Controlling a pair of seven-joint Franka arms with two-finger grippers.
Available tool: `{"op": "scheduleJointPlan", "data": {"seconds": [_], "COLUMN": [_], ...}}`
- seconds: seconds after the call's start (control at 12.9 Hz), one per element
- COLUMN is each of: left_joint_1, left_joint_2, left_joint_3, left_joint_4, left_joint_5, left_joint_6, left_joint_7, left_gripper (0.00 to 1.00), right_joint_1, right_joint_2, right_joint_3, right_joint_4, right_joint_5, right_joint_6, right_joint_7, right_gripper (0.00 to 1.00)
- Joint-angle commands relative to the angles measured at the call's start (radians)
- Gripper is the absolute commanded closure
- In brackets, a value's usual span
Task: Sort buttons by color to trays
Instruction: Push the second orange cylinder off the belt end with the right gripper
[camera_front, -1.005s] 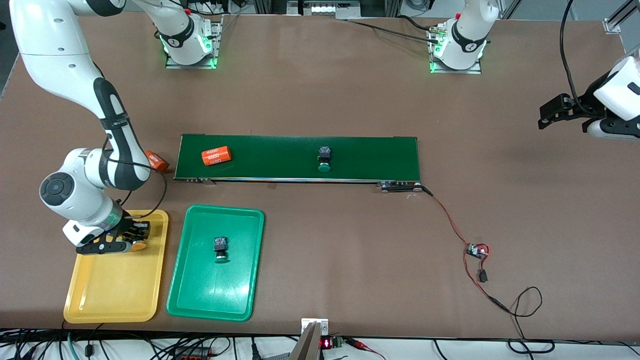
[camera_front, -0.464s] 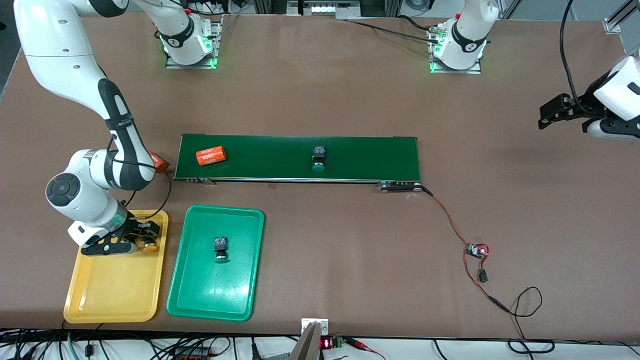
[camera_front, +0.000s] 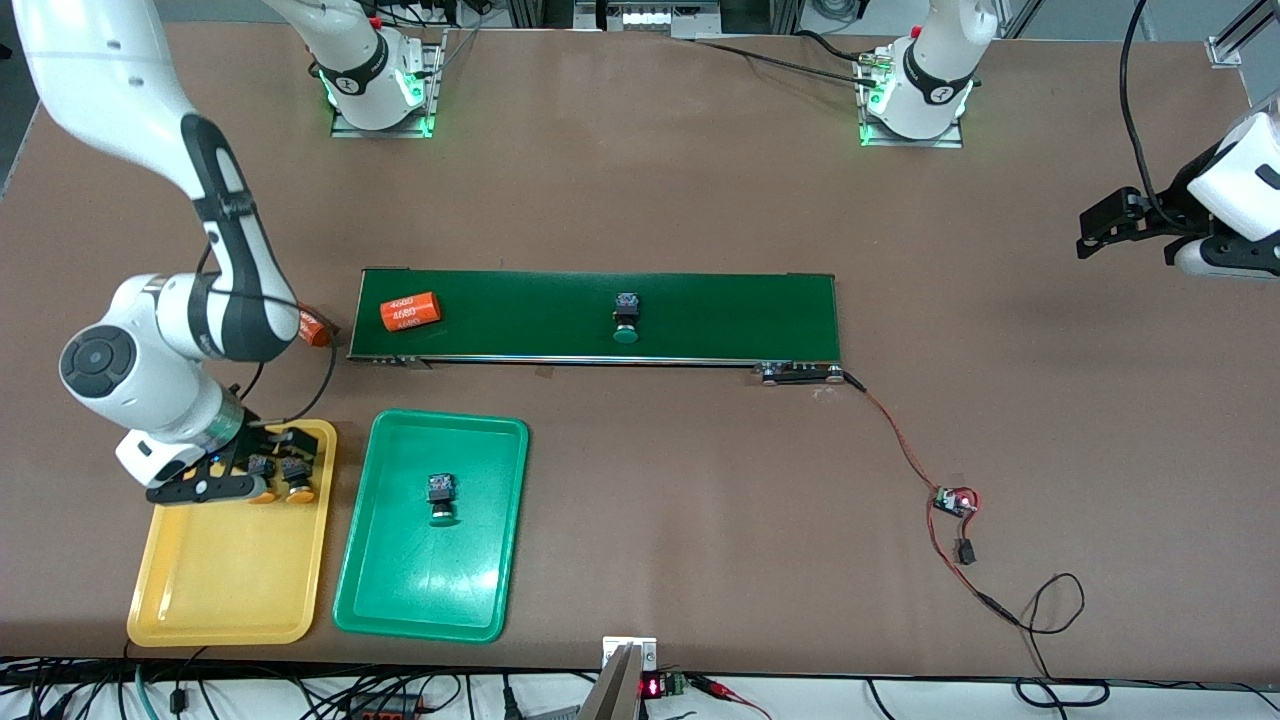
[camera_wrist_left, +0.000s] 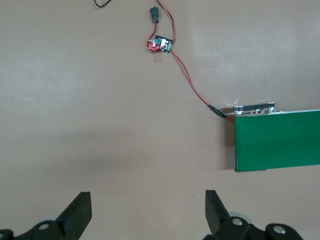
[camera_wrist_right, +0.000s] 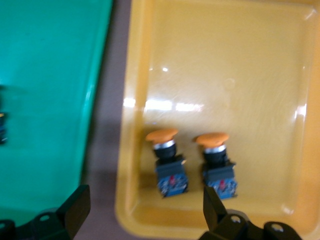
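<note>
Release confirmed at lower left of the front view: right gripper (camera_front: 262, 470) stood over the corner of the yellow shallow plastic tray (camera_front: 220, 590) nearest the belt, jaws now spread wide where a second earlier they were clamped on a button. Two yellow-orange capped push-buttons (camera_wrist_right: 167, 162) (camera_wrist_right: 216, 161) lay side by side in that tray, free of the jaws, close to its rim. Yellow sorting looked finished.

One green-capped push-button (camera_front: 441, 497) sat mid-tray in the green shallow plastic tray (camera_front: 420, 600). Second green-capped button (camera_front: 626, 318) was riding the long dark-green belt (camera_front: 700, 315) at frame centre, having drifted toward the right arm's end. Orange cylinder printed 4680 (camera_front: 411, 310) drifted likewise, now near the belt's end.

Left gripper (camera_wrist_left: 147, 210) waited at the right edge of frame over bare brown bench (camera_front: 1000, 300), jaws wide, empty.

Room: belt clear around the button; green tray mostly open.
</note>
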Motion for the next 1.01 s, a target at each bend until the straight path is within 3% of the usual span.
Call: {"op": "scheduleJointPlan", "data": {"seconds": [0.0, 0.15, 0.39, 0.7, 0.93], "left_joint_1": [-0.002, -0.002, -0.002, -0.004, -0.004], "left_joint_2": [0.012, 0.012, 0.012, 0.012, 0.012], "left_joint_3": [0.001, 0.001, -0.002, -0.005, -0.005], "left_joint_4": [0.031, 0.03, 0.03, 0.031, 0.03], "left_joint_5": [0.018, 0.018, 0.023, 0.038, 0.038], "left_joint_6": [-0.024, -0.024, -0.024, -0.024, -0.024], "left_joint_7": [0.021, 0.021, 0.021, 0.021, 0.021], "left_gripper": [0.0, 0.0, 0.0, 0.0, 0.0], "right_joint_1": [0.025, 0.029, 0.072, 0.109, 0.155], "right_joint_2": [-0.168, -0.239, -0.317, -0.353, -0.342], "right_joint_3": [0.049, 0.13, 0.176, 0.322, 0.333], "right_joint_4": [-0.195, -0.284, -0.369, -0.412, -0.41], "right_joint_5": [0.014, 0.04, 0.042, 0.04, 0.034], "right_joint_6": [-0.009, 0.014, 0.022, 0.028, 0.035], "right_joint_7": [0.076, 0.132, 0.25, 0.627, 0.769], "right_gripper": [0.0, 0.0, 0.0, 0.0, 0.0]}}
